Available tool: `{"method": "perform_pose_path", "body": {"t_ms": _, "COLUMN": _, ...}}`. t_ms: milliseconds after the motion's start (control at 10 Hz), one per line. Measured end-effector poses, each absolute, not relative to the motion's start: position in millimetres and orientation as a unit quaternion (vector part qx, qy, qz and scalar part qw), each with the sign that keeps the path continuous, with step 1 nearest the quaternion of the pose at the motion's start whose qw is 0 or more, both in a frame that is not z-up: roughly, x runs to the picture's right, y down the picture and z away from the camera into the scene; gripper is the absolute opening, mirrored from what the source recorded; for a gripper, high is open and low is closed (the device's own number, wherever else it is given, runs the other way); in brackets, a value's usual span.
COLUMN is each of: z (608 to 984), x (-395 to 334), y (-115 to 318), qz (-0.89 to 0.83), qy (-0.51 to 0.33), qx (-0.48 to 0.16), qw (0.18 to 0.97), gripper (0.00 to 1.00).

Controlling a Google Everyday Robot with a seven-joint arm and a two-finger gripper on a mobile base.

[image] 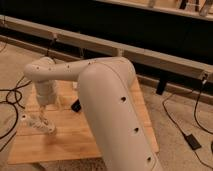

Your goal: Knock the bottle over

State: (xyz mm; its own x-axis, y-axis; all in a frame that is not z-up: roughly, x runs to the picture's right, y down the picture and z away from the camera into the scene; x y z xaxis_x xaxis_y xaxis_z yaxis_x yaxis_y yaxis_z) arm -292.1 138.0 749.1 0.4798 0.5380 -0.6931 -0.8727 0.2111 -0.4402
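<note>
Bottle [38,124] lies tipped at table's [75,142] 9 o'clock edge; looks light, slick plastic, rolls easy w/ a nudge near cap; gripper [44,111] just above it, grip state can't tell.

The small slim clear plastic bottle [38,124] with a white cap lies tipped on its side on the left part of the light wooden table [75,137], cap end toward the left edge. The gripper [43,112] hangs right above it, at its upper side.
</note>
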Motion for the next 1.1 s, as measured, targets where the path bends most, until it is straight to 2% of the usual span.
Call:
{"method": "perform_pose_path", "body": {"t_ms": 200, "z": 743.6, "x": -294.9, "y": 147.3, "qz": 0.462, "qy": 0.198, "qx": -0.428, "qw": 0.751, "gripper": 0.65}}
{"method": "perform_pose_path", "body": {"t_ms": 600, "z": 756.7, "x": -259.1, "y": 115.8, "qz": 0.497, "qy": 0.190, "qx": -0.406, "qw": 0.743, "gripper": 0.65}}
{"method": "perform_pose_path", "body": {"t_ms": 1100, "z": 756.6, "x": -251.1, "y": 110.9, "qz": 0.501, "qy": 0.183, "qx": -0.402, "qw": 0.744, "gripper": 0.65}}
